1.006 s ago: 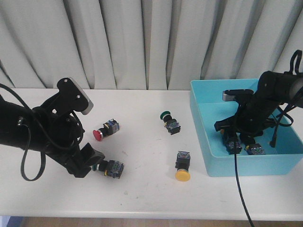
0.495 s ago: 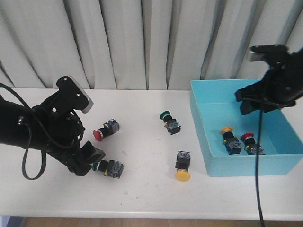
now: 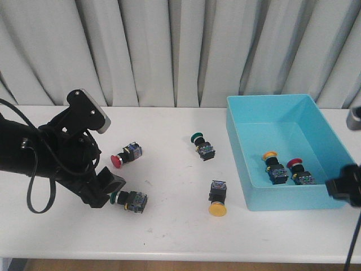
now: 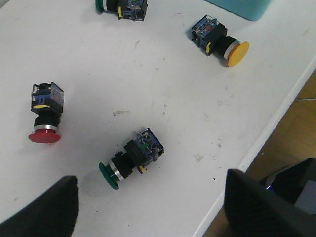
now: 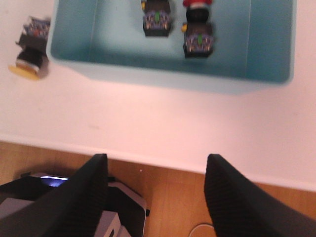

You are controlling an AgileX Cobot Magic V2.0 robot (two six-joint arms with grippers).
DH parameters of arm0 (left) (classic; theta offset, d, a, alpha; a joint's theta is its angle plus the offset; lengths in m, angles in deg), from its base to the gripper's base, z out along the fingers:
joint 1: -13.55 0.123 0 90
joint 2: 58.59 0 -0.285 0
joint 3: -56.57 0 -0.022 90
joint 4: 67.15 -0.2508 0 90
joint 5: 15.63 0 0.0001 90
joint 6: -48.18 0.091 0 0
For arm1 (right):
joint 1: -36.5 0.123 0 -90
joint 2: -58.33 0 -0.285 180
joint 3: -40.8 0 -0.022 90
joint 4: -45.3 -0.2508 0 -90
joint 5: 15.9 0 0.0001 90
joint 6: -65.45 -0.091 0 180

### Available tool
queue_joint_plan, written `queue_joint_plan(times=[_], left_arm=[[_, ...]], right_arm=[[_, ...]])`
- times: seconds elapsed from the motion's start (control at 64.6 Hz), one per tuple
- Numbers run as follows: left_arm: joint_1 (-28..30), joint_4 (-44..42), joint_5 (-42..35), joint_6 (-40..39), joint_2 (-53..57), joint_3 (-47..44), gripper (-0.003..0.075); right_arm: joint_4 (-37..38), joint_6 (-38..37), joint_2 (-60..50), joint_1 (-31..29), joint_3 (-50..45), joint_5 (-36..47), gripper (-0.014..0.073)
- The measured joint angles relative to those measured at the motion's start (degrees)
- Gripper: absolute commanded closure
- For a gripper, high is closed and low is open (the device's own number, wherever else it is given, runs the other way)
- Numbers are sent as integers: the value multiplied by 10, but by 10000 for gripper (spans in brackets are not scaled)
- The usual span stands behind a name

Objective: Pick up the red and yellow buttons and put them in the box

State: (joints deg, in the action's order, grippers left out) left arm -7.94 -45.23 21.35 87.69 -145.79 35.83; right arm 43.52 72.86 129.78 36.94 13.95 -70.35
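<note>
A red button lies on the white table, also in the left wrist view. A yellow button lies near the box's front left corner, also seen by both wrists. The light-blue box holds a yellow button and a red button. My left gripper is open and empty, hovering well above a green button. My right gripper is open and empty, at the table's front edge in front of the box.
A second green button lies mid-table, its cap toward the curtain. The green one by my left gripper lies close to the table's front edge. Grey curtains hang behind the table. Wooden floor and a dark base show below the front edge.
My right arm has lifted out of the box and swung to its front right, past the table edge. The yellow and red buttons stay in the box. My left arm has barely moved.
</note>
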Motion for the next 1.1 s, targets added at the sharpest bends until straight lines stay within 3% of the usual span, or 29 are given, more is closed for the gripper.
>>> queue_joint_plan(times=[0.402, 0.944, 1.021, 1.099], left_arm=[[0, 0, -2, 0, 0, -4, 174], [0, 0, -2, 0, 0, -4, 670], [0, 0, -2, 0, 0, -4, 730], [0, 0, 0, 0, 0, -4, 729]], right_arm=[[-3, -4, -98, 0, -103, 36, 204], [-6, -4, -108, 0, -106, 49, 594], [-6, -4, -108, 0, -106, 49, 603], [-6, -4, -108, 0, -106, 49, 601]])
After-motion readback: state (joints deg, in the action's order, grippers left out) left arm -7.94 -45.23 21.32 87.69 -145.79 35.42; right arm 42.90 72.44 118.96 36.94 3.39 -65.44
